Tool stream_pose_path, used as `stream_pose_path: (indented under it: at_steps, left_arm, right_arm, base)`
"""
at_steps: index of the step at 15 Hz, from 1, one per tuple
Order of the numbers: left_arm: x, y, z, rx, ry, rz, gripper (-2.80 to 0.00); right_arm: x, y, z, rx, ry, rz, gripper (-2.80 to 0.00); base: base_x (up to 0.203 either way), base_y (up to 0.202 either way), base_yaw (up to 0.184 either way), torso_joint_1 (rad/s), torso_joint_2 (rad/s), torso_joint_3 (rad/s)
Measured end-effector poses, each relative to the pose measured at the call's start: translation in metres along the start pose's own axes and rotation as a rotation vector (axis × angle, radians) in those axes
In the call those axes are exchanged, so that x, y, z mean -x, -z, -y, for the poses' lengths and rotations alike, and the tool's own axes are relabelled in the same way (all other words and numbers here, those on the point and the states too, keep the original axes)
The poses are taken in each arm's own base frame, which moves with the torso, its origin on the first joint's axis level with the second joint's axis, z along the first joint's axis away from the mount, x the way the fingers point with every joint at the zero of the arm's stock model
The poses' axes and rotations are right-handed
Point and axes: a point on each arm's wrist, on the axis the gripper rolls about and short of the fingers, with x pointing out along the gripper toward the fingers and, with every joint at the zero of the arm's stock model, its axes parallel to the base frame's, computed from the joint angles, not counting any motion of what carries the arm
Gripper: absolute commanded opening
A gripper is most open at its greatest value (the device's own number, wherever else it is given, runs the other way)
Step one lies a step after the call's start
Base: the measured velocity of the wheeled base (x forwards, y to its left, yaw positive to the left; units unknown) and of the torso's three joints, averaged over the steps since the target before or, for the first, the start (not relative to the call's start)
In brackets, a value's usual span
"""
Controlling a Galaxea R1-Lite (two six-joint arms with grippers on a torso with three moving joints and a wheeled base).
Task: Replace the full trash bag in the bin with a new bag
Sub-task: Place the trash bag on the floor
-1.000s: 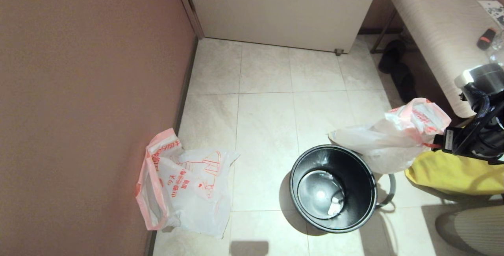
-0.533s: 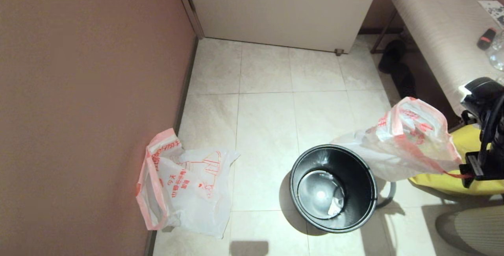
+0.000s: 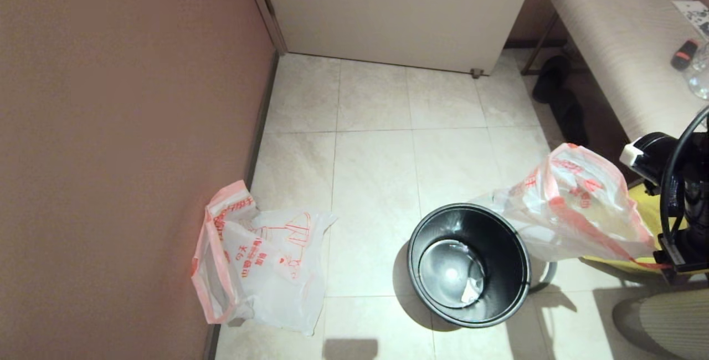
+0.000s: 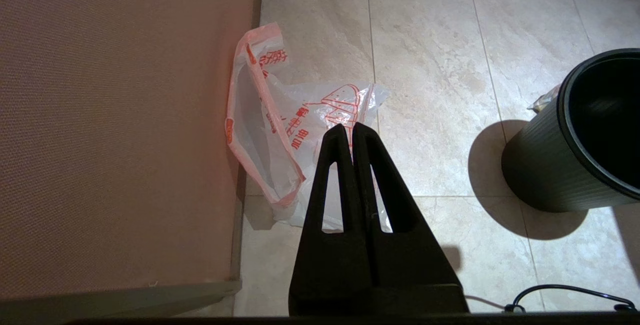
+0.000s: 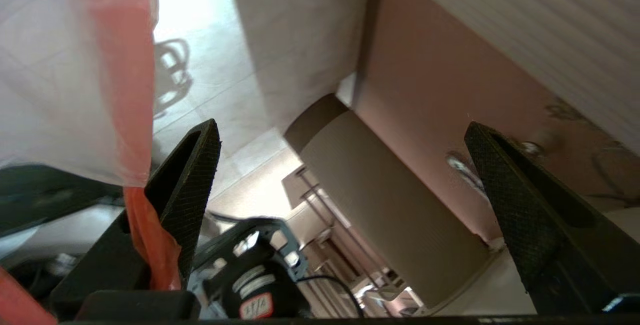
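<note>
The black bin (image 3: 468, 263) stands on the floor tiles with no bag in it; its grey ring (image 3: 548, 274) lies on the floor behind its right side. The full trash bag (image 3: 570, 210) hangs just right of the bin, yellowish rubbish showing through. Its red handle (image 5: 145, 235) is caught along the outside of one finger of my right gripper (image 5: 342, 127), which is open with nothing between its fingers. The new bag (image 3: 260, 260) lies crumpled against the left wall. My left gripper (image 4: 348, 127) hovers shut above the new bag (image 4: 300, 125), holding nothing.
A big yellow bag (image 3: 653, 205) sits under the right arm (image 3: 681, 194). A bench (image 3: 620, 44) stands at the right with dark slippers (image 3: 559, 94) beneath. A pink wall (image 3: 122, 127) runs along the left and a white door (image 3: 399, 11) closes the back. A small white scrap (image 3: 471, 291) lies inside the bin.
My right arm has moved right and nearer, drawing the full bag's handle with it; the bag has swung lower over the yellow bag. The bin and the new bag have stayed put.
</note>
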Motion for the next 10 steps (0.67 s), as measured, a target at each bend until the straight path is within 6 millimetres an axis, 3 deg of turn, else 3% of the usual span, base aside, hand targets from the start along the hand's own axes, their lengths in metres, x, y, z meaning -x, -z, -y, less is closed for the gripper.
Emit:
stream_pose_path:
  at_steps: [4, 10]
  left_arm:
    - [0.000, 0.000, 0.000, 0.000, 0.000, 0.000, -2.80]
    - [0.000, 0.000, 0.000, 0.000, 0.000, 0.000, -2.80]
  right_arm:
    - [-0.012, -0.011, -0.018, -0.047, 0.060, 0.003, 0.00]
    - [-0.049, -0.053, -0.069, -0.156, 0.065, 0.068, 0.00]
  base:
    - [0.000, 0.000, 0.000, 0.000, 0.00, 0.000]
    - [0.000, 0.000, 0.000, 0.000, 0.00, 0.000]
